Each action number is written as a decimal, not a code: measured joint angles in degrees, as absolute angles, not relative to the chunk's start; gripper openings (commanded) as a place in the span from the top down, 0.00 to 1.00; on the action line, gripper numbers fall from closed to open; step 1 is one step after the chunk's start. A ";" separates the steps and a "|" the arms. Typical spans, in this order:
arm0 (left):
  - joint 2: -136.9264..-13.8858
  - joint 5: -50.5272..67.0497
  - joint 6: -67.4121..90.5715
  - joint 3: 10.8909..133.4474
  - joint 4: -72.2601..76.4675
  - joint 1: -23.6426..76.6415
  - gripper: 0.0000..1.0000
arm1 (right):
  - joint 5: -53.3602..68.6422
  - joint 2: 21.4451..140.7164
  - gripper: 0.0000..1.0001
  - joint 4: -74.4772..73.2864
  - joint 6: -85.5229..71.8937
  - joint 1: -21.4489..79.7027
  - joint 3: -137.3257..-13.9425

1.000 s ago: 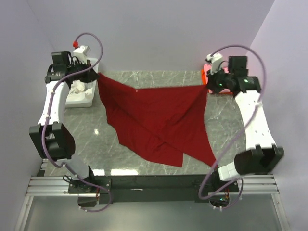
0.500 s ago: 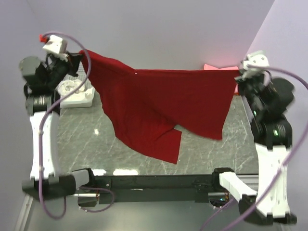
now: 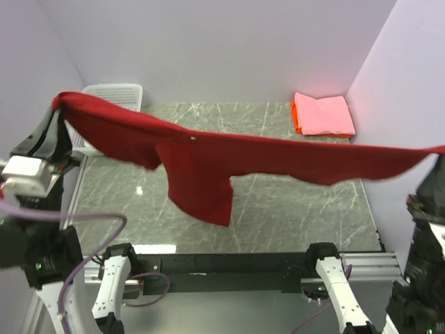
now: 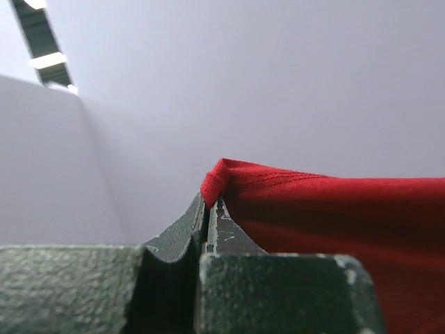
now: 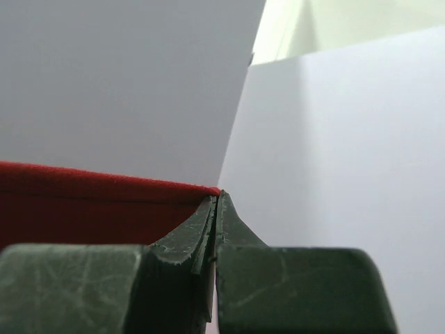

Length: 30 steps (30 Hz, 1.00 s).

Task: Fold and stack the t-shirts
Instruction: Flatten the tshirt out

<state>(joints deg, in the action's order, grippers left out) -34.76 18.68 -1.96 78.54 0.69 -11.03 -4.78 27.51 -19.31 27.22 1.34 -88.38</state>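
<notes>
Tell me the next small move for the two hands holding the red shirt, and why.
Probably lower both together to lay the cloth flat for folding. The left hand and right hand each pinch an edge of the red shirt, which is stretched high above the table with one part hanging down in the middle.

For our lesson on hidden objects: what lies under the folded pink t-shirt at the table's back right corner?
An orange t-shirt shows as a strip along the left edge of the pink t-shirt. The rest is covered, so its fold, and anything beneath it, cannot be seen.
</notes>
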 measured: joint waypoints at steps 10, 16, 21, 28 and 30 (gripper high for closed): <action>-39.20 16.08 -6.39 91.68 -3.79 -11.03 1.00 | -7.44 31.73 1.00 -13.78 33.63 1.52 -93.71; -47.00 20.97 -10.57 86.21 -8.14 -11.03 0.99 | -4.69 38.39 1.00 -12.53 34.65 1.72 -83.22; -55.27 23.59 -12.86 72.49 -12.16 -10.70 0.99 | -1.28 44.53 1.00 -12.56 34.63 1.74 -64.07; -68.88 21.34 -15.86 59.96 -11.88 -5.15 0.99 | 3.22 60.34 1.00 -8.80 34.54 1.87 -48.58; -75.66 20.14 -16.47 59.88 -8.95 -2.98 0.99 | 3.57 67.94 1.00 -5.43 34.33 1.89 -49.23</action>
